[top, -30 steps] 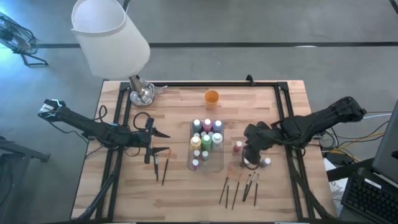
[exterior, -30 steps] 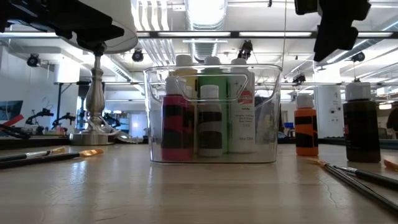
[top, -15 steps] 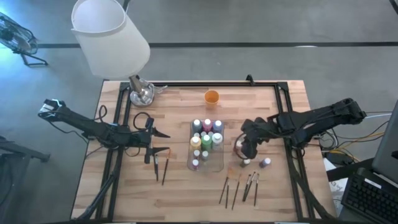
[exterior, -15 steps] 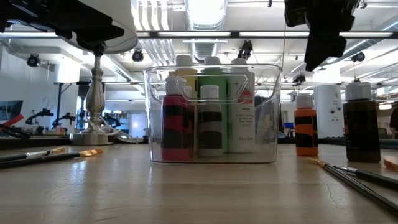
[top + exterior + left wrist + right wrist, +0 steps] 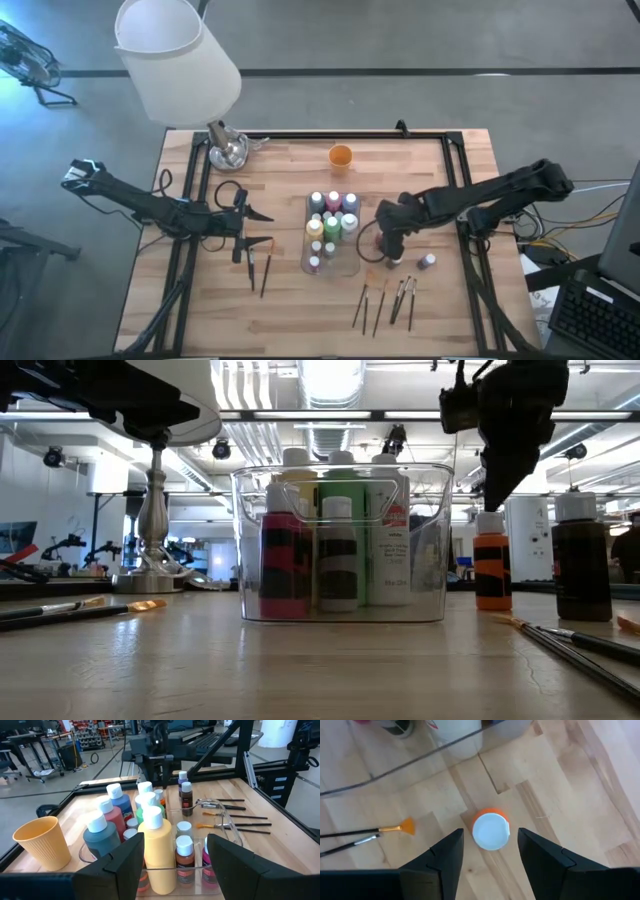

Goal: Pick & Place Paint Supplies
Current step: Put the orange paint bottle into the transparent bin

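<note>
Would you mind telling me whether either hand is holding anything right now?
Nothing is held. The right hand hangs open above the orange bottle; the left hand is open too.

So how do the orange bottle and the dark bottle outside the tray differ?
The orange bottle stands directly under the open right gripper; the dark bottle stands clear of it, farther from the tray. In the low view the dark one looks taller and wider. Both stand upright on the table, capped white.

Robotics lab: open hall, ceiling ducts [image 5: 330, 400], workbenches [image 5: 35, 740], equipment racks.
</note>
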